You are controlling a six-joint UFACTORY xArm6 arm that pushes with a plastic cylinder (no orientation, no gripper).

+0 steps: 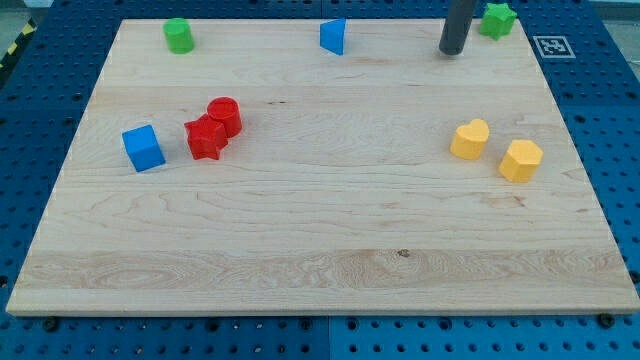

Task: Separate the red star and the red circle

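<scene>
The red star (pixel 205 138) and the red circle (pixel 225 115) sit touching each other on the left half of the wooden board, the circle just up and right of the star. My tip (pixel 452 51) is near the view's top right, far from both red blocks and just left of the green star (pixel 497 20).
A blue cube (pixel 143 148) lies just left of the red star. A green cylinder (pixel 179 35) is at the top left and a blue triangular block (pixel 334 36) at the top middle. A yellow heart (pixel 470 139) and a yellow hexagon (pixel 521 160) sit at the right. The board's edge (pixel 320 305) runs along the bottom.
</scene>
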